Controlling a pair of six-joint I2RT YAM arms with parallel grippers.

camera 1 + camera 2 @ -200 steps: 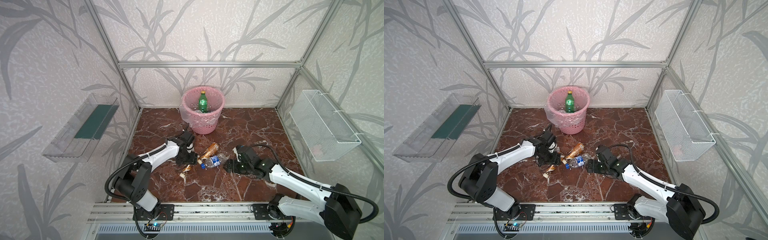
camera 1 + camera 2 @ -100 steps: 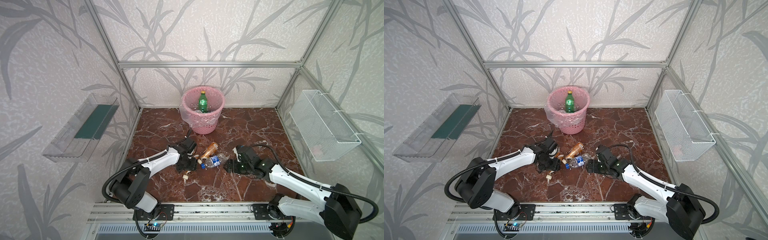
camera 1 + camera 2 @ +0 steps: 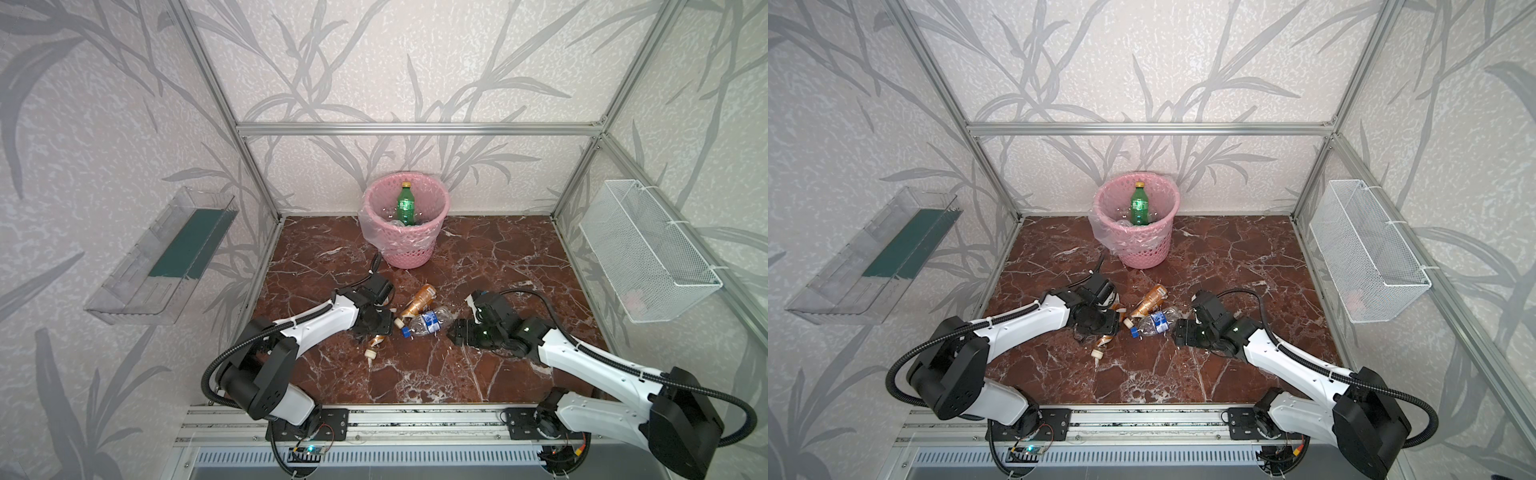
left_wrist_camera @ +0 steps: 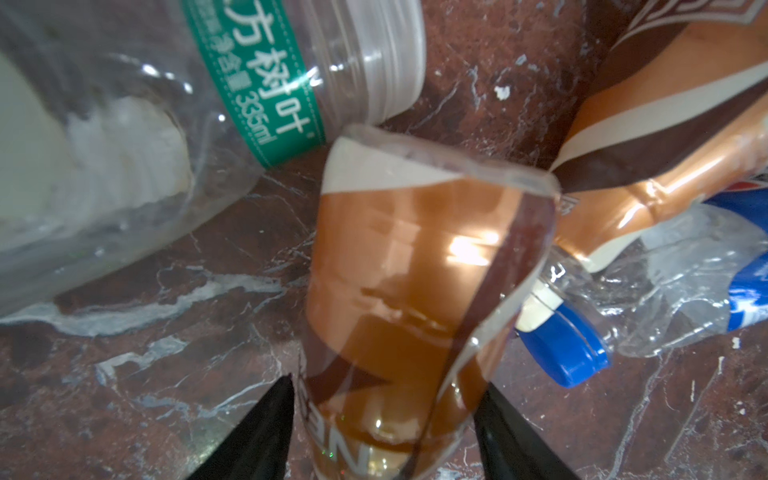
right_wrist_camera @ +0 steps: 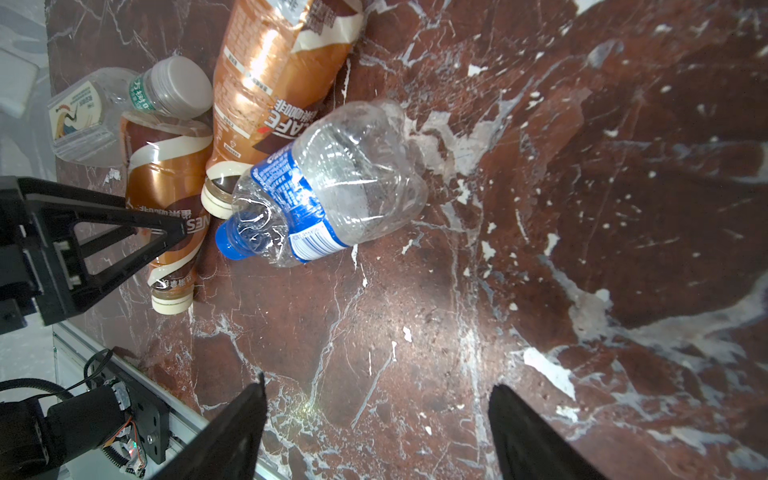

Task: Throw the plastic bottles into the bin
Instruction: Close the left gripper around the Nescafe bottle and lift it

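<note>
Left gripper (image 4: pixel 386 386) has dropped onto brown coffee bottle (image 4: pixel 415 257), fingers astride it; right gripper (image 5: pixel 376 395) spread, empty. Green bottle (image 3: pixel 405 205) in bin (image 3: pixel 446 203); four on floor (image 3: pixel 478 365).

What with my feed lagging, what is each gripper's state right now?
Left gripper: jaws astride the brown coffee bottle; grip cannot be told.
Right gripper: open, empty.

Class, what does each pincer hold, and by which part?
Right pincer holds nothing. Left pincer straddles the orange-brown bottle mid-body, toward the cap; a grip cannot be told.
</note>
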